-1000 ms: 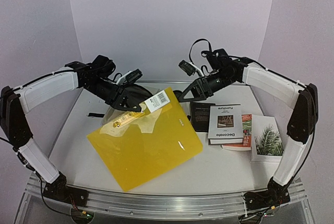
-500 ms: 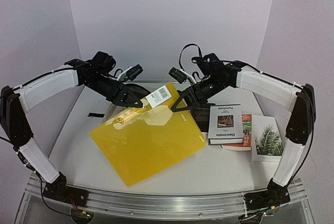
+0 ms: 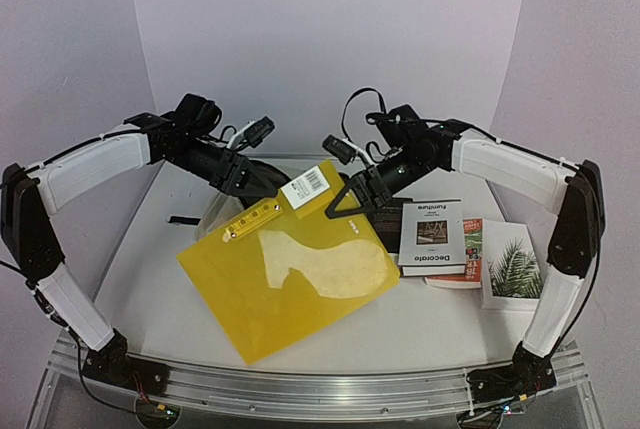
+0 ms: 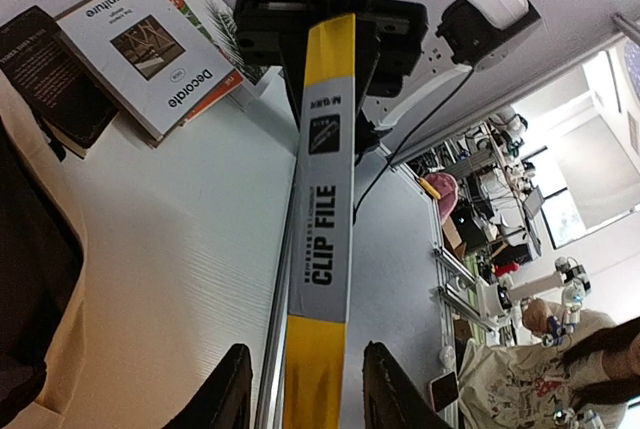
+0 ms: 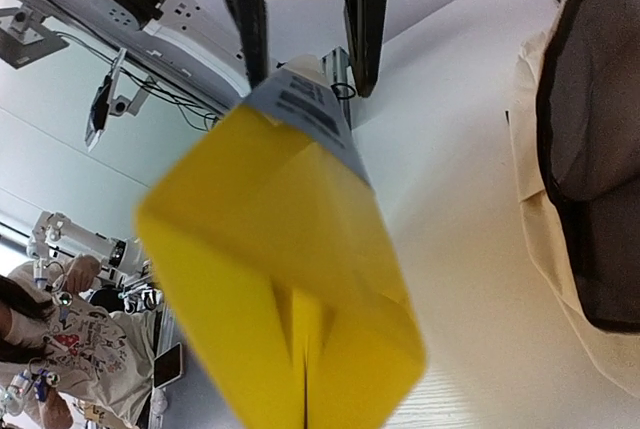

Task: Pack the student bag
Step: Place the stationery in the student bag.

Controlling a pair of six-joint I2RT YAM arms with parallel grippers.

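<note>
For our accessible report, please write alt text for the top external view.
A yellow clip file is held tilted over a white table, right jaws shut on its top edge, left jaws open around the same edge. The student bag is mostly hidden behind it.

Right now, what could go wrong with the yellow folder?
The right end effector pinches one edge of the yellow clip file, while the left end effector stands open around it, so the sheet could twist or slip out. The file hides most of the student bag from above, so it might snag the rim.
</note>
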